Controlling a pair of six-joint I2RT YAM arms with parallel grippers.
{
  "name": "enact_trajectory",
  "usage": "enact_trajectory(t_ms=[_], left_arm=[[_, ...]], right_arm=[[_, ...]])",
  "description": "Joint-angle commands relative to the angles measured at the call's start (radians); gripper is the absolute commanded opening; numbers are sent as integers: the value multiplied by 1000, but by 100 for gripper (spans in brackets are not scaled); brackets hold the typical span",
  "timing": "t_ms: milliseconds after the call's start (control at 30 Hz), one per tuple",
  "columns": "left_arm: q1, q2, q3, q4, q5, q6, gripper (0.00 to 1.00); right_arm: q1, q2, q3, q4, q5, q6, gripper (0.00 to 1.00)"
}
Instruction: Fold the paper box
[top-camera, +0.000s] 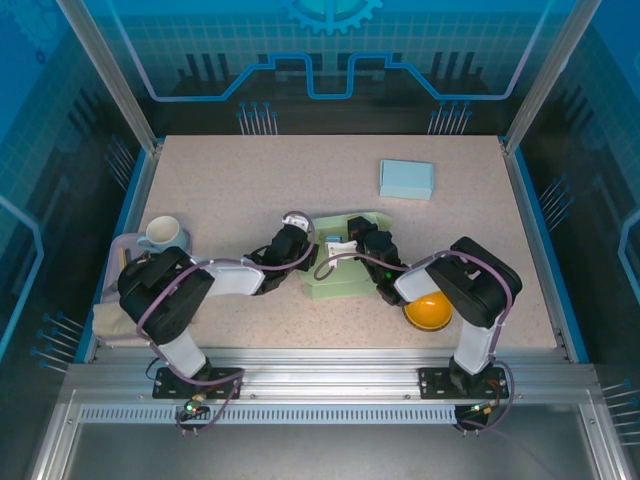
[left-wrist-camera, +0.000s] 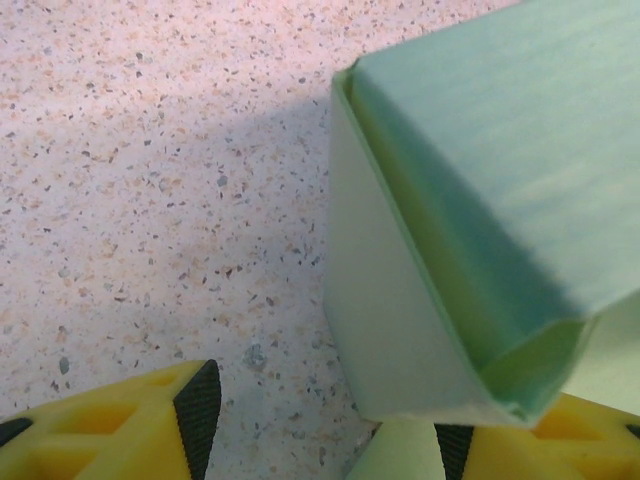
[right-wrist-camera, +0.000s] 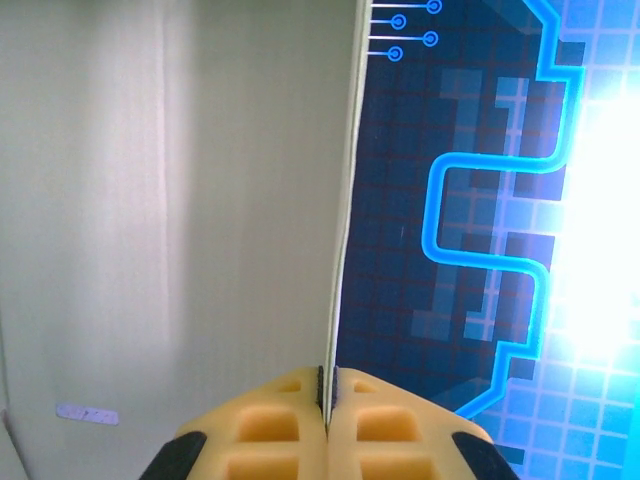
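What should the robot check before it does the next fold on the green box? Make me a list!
1. Right claw shut tight on a thin wall of the green paper box: ok.
2. Left claw open and ready, with a box corner just above one finger and bare table by the other: ok.
3. Left claw already gripping the box: not ok, there is a gap.
4. Blue box well away from both claws: ok.
5. Orange bowl not touching the right arm above it: cannot tell.
6. All the box walls folded: cannot tell, the claws hide part of it.
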Motion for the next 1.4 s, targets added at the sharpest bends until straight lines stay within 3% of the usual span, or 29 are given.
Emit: enact_trajectory(t_ms=[0, 167, 367, 433, 500, 567, 700, 933, 1100, 1233, 1367], left_arm=[[3, 19, 39, 44, -39, 9, 61], [4, 41, 80, 25, -68, 0, 61], [2, 107, 193, -168, -268, -108, 56], [3, 121, 212, -233, -329, -162, 49], [4, 136, 228, -325, -416, -240, 32], [3, 151, 260, -456, -514, -344, 22], [4, 194, 327, -666, -622, -507, 20], [10, 184, 325, -595, -509, -441, 24], [15, 148, 269, -402, -310, -307, 34], [15, 114, 240, -331, -236, -249, 49], [15, 77, 212, -301, -200, -221, 55]], right_arm=[[29, 47, -22, -76, -16, -17, 0], [29, 45, -23, -82, -22, -5, 0], [26, 45, -22, -82, -12, 11, 0], [20, 42, -22, -83, -9, 20, 0], [13, 38, -20, -87, -1, 27, 0], [9, 36, -18, -87, 4, 33, 0], [4, 29, -12, -92, 8, 47, 0], [4, 14, -7, -112, 8, 73, 0], [4, 15, -5, -125, 7, 85, 0], [4, 22, 0, -133, 11, 92, 0], [3, 24, 7, -138, 20, 99, 0]])
